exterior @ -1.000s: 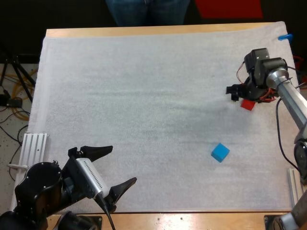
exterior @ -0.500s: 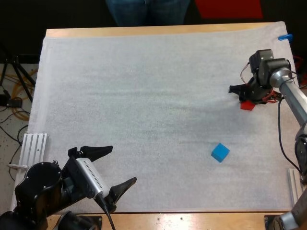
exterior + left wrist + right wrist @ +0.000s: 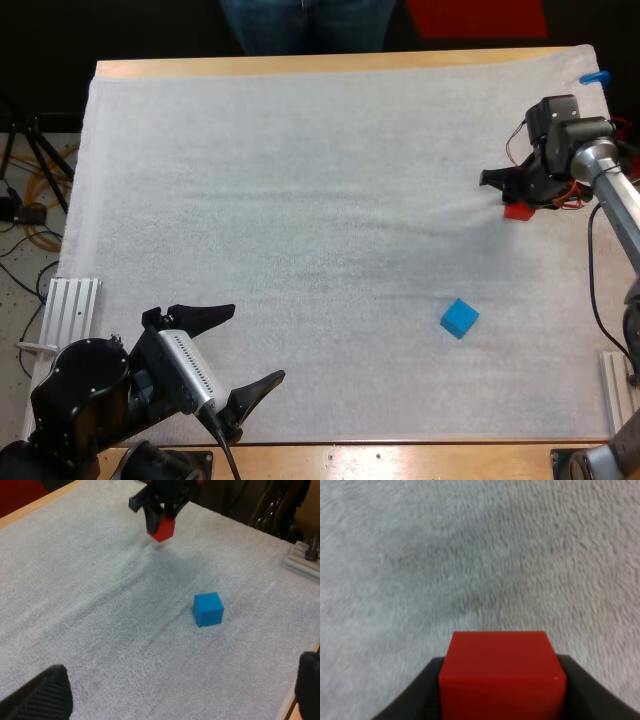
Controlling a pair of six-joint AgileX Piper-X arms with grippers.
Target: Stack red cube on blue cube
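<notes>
My right gripper point(image 3: 512, 196) is shut on the red cube point(image 3: 517, 211) at the far right of the white mat point(image 3: 300, 200). In the right wrist view the black fingers point(image 3: 417, 697) press on the red cube point(image 3: 502, 672) from both sides, above the mat. In the left wrist view the red cube point(image 3: 161, 527) hangs a little above its shadow under the right gripper point(image 3: 161, 510). The blue cube point(image 3: 459, 318) lies alone on the mat, nearer than the red cube, and its top is bare point(image 3: 208, 609). My left gripper point(image 3: 240, 345) stands open at the near left, far from both cubes.
A person's legs point(image 3: 305, 25) stand beyond the table's far edge. Aluminium rails lie at the mat's left point(image 3: 70, 310) and right point(image 3: 612, 385) near edges. The wide mat between the arms carries nothing but the blue cube.
My right gripper has closed on the red cube and risen slightly with it. The blue cube and the left arm have not moved.
</notes>
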